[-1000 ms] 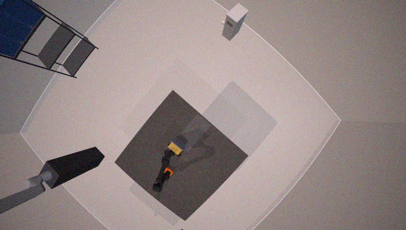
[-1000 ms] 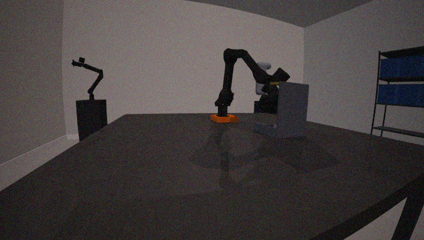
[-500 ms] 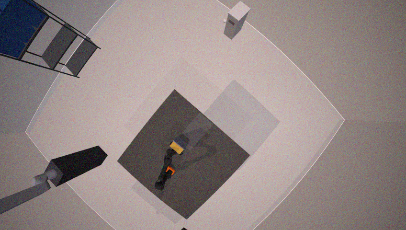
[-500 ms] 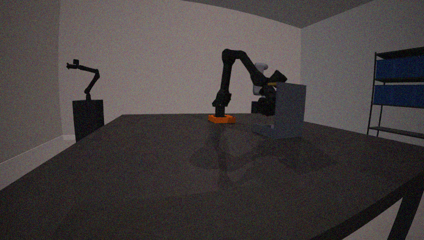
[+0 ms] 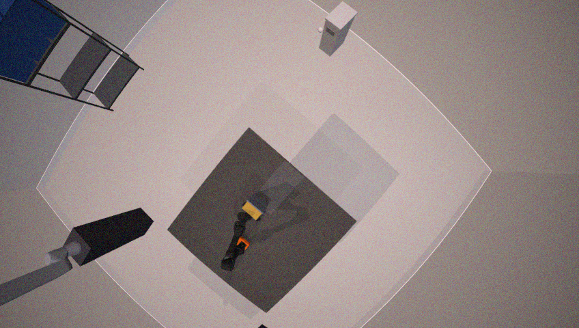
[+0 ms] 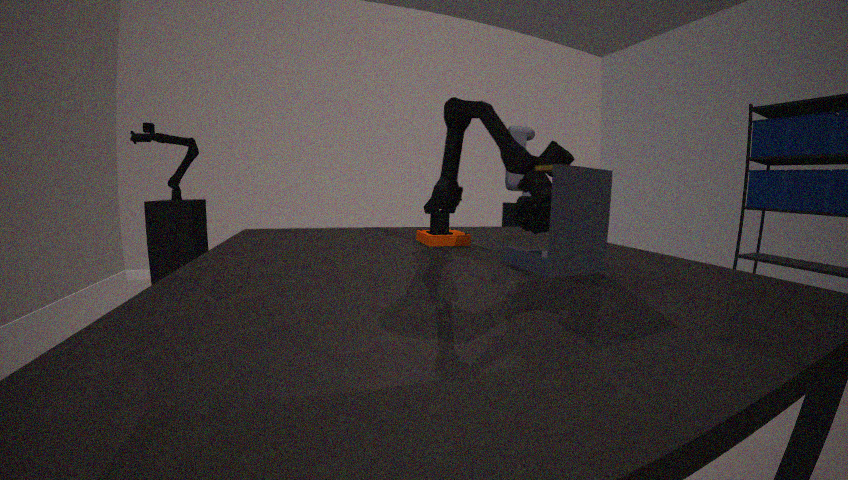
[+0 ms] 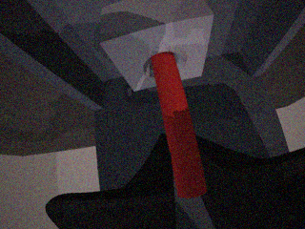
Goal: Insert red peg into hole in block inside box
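Observation:
The red peg (image 7: 173,95) is held between the black fingers of my gripper (image 7: 172,137). In the wrist view its far end is over the hole in the pale block (image 7: 197,40), with parts of the hole's rim showing on both sides. I cannot tell whether the tip is inside the hole. The gripper is shut on the peg, inside the blue-grey box (image 6: 580,220) (image 7: 124,138) and below the level of the yellow roof (image 5: 251,210) (image 6: 543,168). The box's back wall partly hides the gripper in the exterior view, where the peg does not show.
The box's side walls stand left and right of the gripper in the wrist view. The roof is close to the arm's wrist part. The arm's orange base (image 5: 242,242) (image 6: 443,239) is on the dark table (image 5: 292,251) (image 6: 267,356), in front of the box's open side.

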